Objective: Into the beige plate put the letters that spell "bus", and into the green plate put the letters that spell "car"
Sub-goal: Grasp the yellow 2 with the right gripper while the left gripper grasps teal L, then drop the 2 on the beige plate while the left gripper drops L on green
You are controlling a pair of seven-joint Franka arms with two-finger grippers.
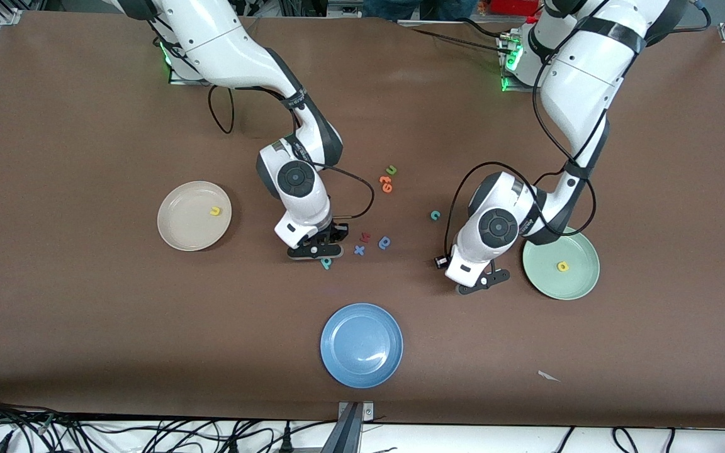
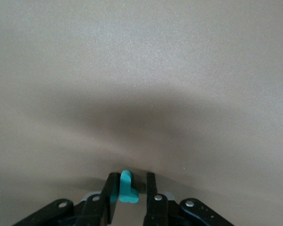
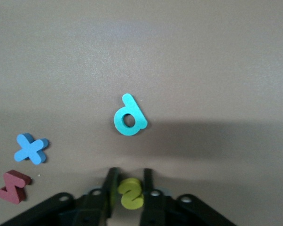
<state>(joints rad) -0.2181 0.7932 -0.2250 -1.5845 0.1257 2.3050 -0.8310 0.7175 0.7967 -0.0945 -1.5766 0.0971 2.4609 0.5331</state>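
Front: right gripper low on worktop, teal p just off its fingers. Left gripper down beside green plate holding yellow a; yellow u in beige plate.
Left wrist: fingers closing on teal r.
Right wrist: fingers closing on yellow s; p ahead of them.

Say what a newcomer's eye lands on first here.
Both arms are down at the table, each closing on a tiny letter: the right gripper is closing on a yellow s, the left gripper on a teal r. Three plates ring the loose letters: beige plate holding a yellow u, green plate holding a yellow a, blue plate nearest the camera.
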